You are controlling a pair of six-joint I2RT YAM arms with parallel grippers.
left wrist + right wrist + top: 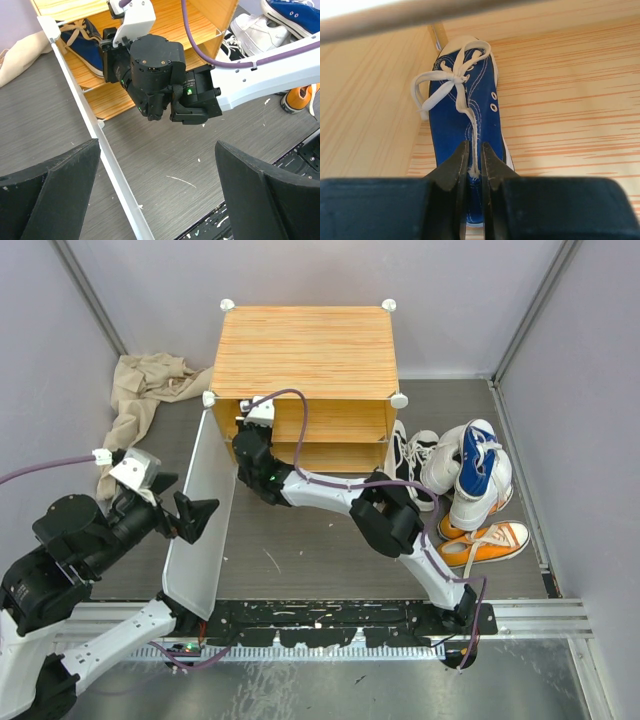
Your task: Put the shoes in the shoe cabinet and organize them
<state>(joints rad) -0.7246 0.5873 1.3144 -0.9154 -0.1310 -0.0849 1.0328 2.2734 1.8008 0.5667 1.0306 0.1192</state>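
Cabinet's (300,350) open door (196,562) stands just beside left claw (203,520), beige cloth (140,390) beyond.

Top camera looks down from behind; left wrist faces the shoe cabinet (200,17) nearby; right wrist peers inside; both show the blue shoe (447,130).

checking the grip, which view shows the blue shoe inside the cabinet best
Right wrist: the blue shoe fills it, right claw shut on it. Left wrist shows only part; top view hides it under the cabinet.
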